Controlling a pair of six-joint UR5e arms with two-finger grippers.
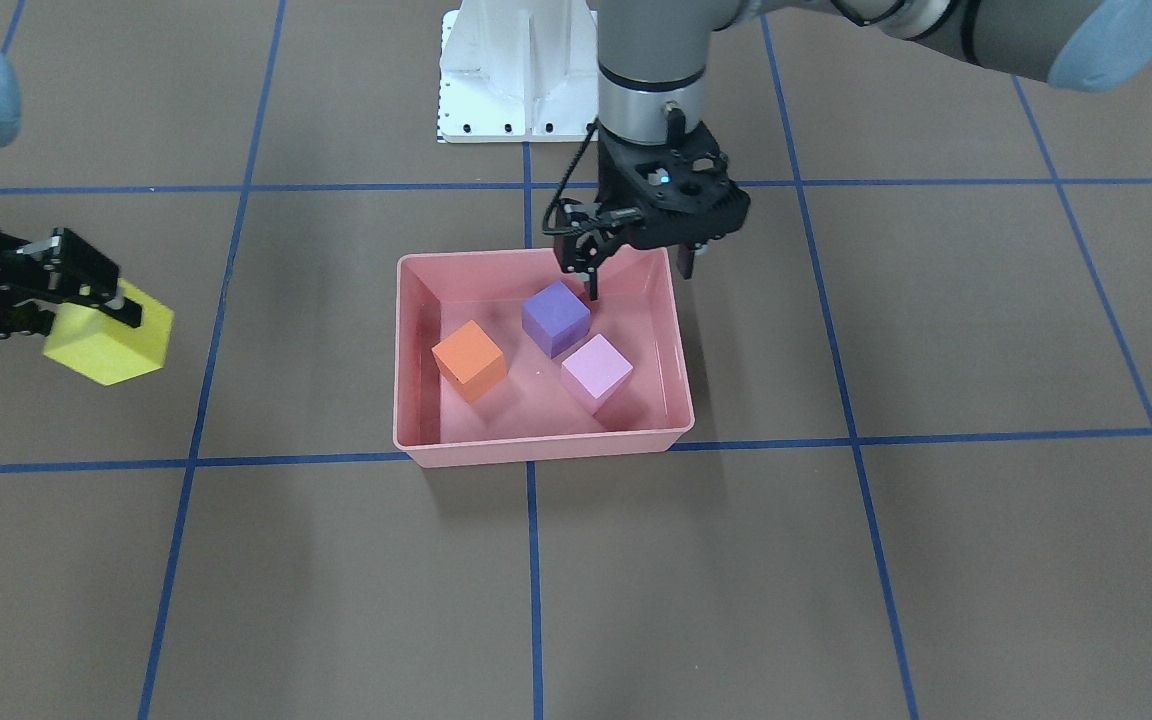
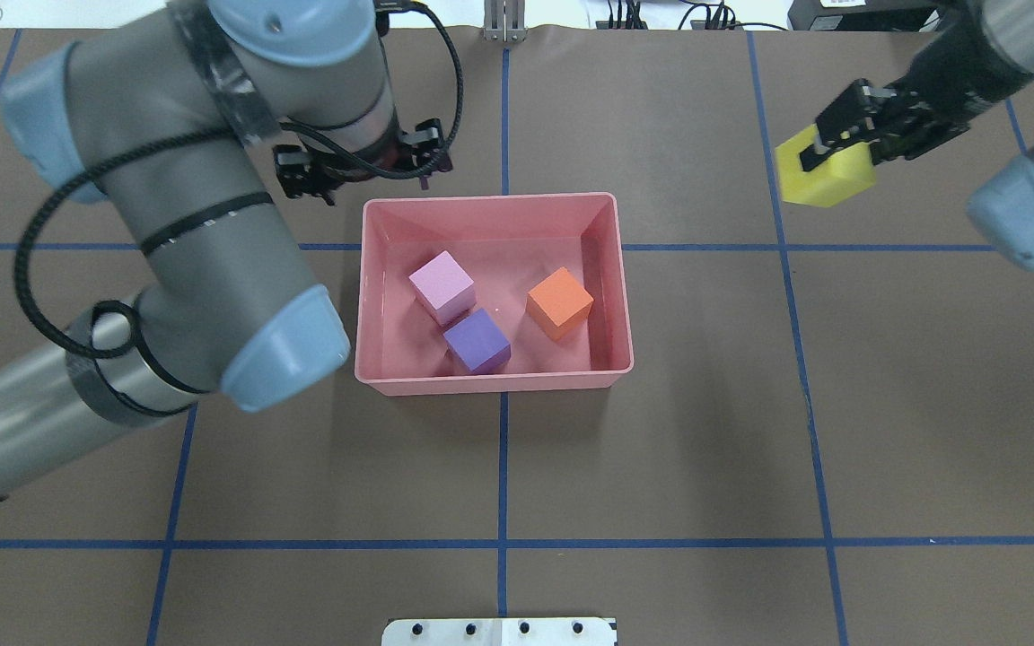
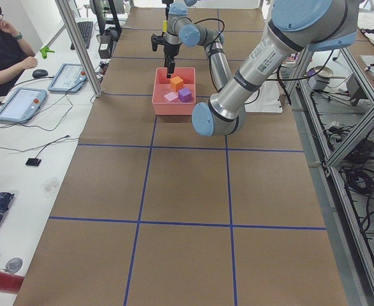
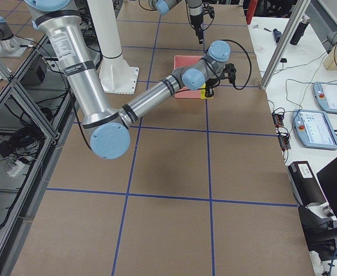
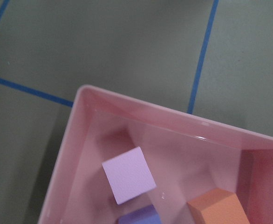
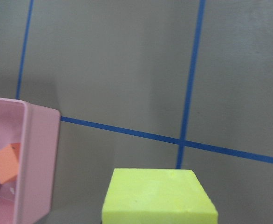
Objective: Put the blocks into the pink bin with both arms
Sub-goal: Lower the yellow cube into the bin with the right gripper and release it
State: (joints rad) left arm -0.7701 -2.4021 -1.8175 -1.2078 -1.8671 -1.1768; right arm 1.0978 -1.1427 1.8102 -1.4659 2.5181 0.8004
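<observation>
Inside pink bin [image 1: 536, 452]: orange cube [image 1: 469, 360], purple cube [image 1: 556, 317], light pink cube [image 1: 596, 371]; right gripper [image 2: 836, 148] clamps yellow cube [image 2: 827, 179] well outside, left gripper [image 1: 638, 275] spread, empty.

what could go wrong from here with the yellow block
The left end effector hangs open over the rim of the pink bin, so the right end effector bringing the yellow block could collide with it. The purple block, orange block and light pink block crowd its middle; a block dropped onto them might bounce out.
</observation>
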